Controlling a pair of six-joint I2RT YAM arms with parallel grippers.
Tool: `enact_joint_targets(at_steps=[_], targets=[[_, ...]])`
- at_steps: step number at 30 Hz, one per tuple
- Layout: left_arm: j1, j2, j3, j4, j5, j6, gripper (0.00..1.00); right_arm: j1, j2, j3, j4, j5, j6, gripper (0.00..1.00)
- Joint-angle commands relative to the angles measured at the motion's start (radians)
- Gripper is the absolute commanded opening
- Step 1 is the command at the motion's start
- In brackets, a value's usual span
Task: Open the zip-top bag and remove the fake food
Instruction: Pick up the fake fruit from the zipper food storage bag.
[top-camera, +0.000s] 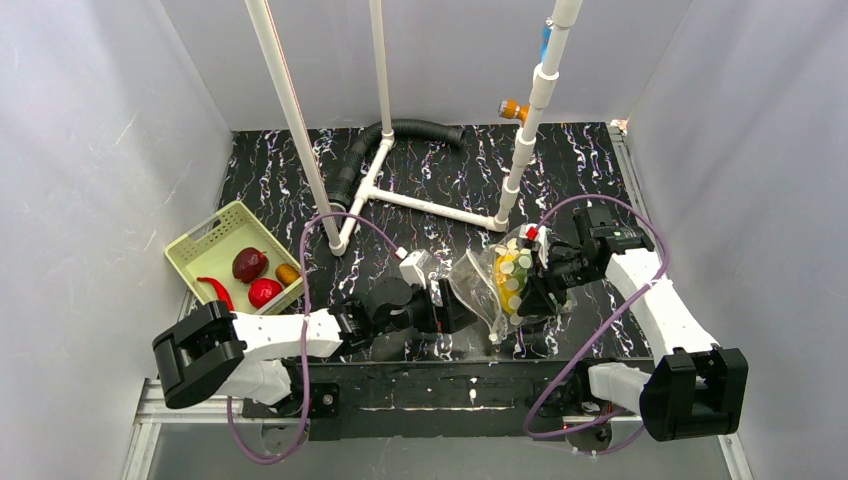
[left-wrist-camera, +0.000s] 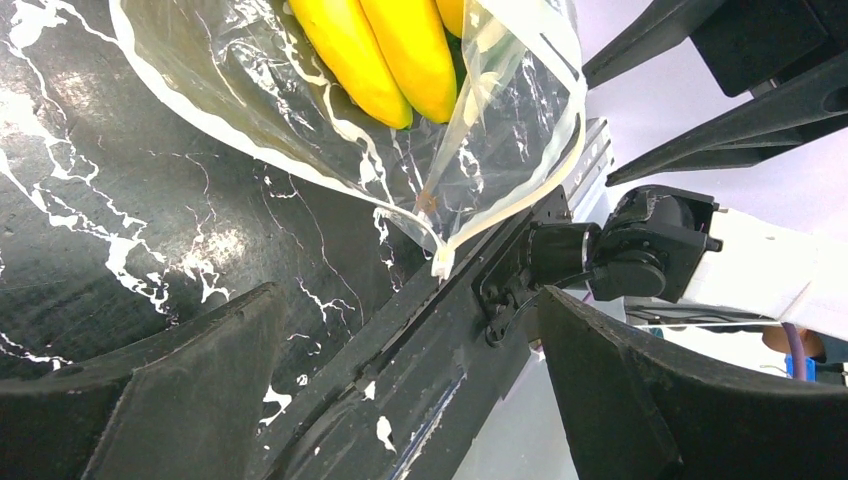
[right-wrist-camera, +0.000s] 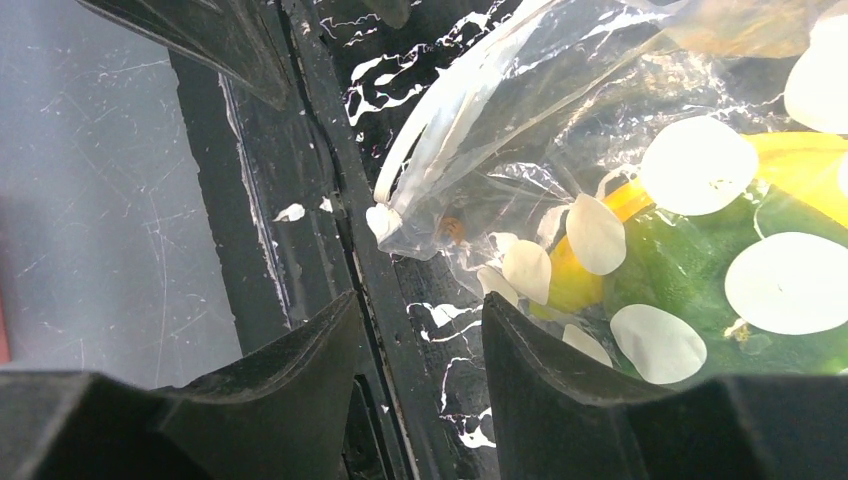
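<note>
The zip-top bag (top-camera: 492, 283), clear with pale dots, lies near the table's front edge between my two grippers. Inside it, the left wrist view shows a yellow banana (left-wrist-camera: 385, 50) through the plastic (left-wrist-camera: 300, 130). The right wrist view shows the dotted bag (right-wrist-camera: 560, 130) holding the banana (right-wrist-camera: 572, 282) and a green piece (right-wrist-camera: 690, 270). My left gripper (top-camera: 462, 306) (left-wrist-camera: 420, 400) stands wide open just left of the bag, nothing between its fingers. My right gripper (top-camera: 530, 287) (right-wrist-camera: 420, 350) is open beside the bag's corner, its jaws holding nothing.
A pale green basket (top-camera: 205, 240) at the left holds a red chili (top-camera: 216, 290), a dark red round fruit (top-camera: 249, 264), a red round one (top-camera: 264, 292) and an orange-brown piece (top-camera: 288, 273). A white pipe frame (top-camera: 425, 200) and black hose (top-camera: 400, 132) stand behind. The front edge rail (top-camera: 430, 375) is close.
</note>
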Motion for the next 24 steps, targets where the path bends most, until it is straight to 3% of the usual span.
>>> enact_joint_targets(at_steps=[1, 24], targets=[[-0.011, 0.014, 0.037, 0.056, -0.046, -0.004, 0.95, -0.013, -0.025, 0.041, -0.013, -0.028, -0.019, 0.56], [-0.044, 0.133, 0.086, 0.111, -0.070, -0.028, 0.92, -0.022, -0.038, 0.037, 0.011, -0.028, 0.007, 0.55]])
